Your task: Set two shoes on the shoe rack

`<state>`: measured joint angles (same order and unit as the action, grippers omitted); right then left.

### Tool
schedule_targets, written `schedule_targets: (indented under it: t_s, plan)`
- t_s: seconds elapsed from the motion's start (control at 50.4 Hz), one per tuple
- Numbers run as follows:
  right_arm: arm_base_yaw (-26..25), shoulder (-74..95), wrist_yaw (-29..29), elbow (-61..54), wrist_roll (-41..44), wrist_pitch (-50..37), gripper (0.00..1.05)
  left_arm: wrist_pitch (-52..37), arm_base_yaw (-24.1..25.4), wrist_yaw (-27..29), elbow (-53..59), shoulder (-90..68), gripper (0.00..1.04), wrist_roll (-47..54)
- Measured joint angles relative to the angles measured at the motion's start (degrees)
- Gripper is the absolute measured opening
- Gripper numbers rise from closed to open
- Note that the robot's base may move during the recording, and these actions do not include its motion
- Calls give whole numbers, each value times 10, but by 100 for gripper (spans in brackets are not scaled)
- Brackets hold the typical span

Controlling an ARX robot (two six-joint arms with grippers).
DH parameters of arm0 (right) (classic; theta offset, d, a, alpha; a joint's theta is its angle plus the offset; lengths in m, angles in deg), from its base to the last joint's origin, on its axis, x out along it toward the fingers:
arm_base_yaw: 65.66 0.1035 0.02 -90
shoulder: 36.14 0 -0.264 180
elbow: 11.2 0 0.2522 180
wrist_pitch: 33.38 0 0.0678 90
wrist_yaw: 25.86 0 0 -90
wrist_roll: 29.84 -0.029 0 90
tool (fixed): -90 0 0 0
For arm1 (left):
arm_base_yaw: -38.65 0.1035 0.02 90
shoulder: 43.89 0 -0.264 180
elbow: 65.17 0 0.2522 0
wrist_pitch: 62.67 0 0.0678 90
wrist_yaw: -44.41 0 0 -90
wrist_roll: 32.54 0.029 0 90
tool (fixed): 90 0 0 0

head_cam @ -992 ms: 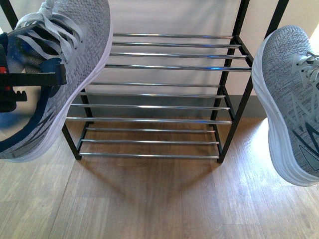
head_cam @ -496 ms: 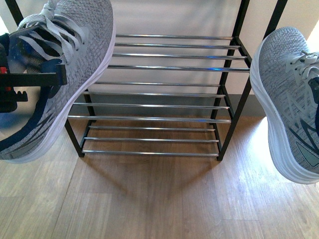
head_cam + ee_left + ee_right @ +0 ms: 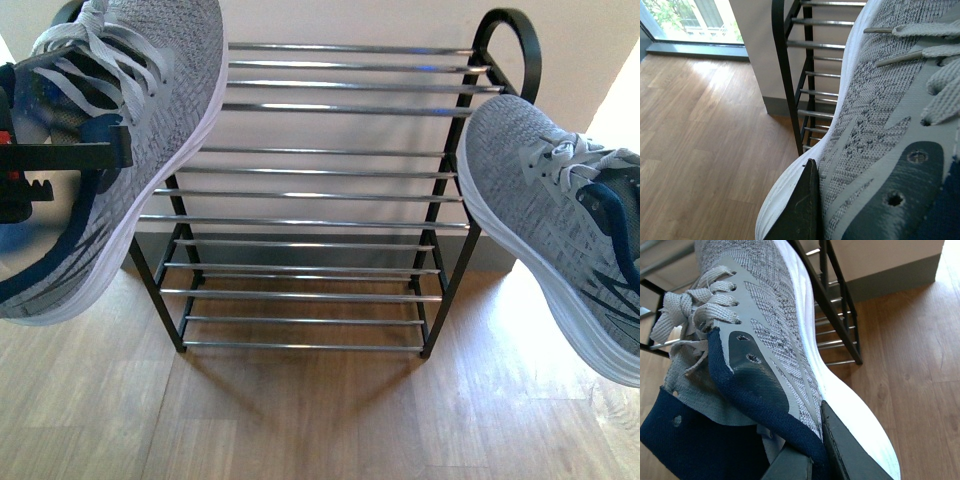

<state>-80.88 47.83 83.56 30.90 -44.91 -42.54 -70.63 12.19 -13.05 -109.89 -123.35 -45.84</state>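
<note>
Holding a grey sneaker (image 3: pixel 150 120) clamped in the left gripper (image 3: pixel 50 172) at the shoe rack's (image 3: pixel 320 195) left side; pinching the other sneaker (image 3: pixel 540 220) by its collar in the right gripper (image 3: pixel 812 452) at the rack's right side.

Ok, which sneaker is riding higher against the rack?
The left sneaker: its toe runs off the top of the front view, above the rack's top bars. The right sneaker's toe sits lower, near that tier's front bar.
</note>
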Motion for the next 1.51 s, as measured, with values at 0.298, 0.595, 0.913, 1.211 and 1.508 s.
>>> schedule_targets:
  t_s: [0.298,0.595,0.913,1.211,1.508]
  plan:
    - [2,0,-3,4,1,-2,1,0,0,0,0,0,2,0]
    - [-8,-12,38,-35,12,-308,1,0,0,0,0,0,2,0]
    - [97,-56,-37,111,-19,-65,1,0,0,0,0,0,2,0]
    - [216,132,-161,376,-108,100,1,0,0,0,0,0,2,0]
    - [204,259,-262,501,-116,160,1,0,0,0,0,0,2,0]
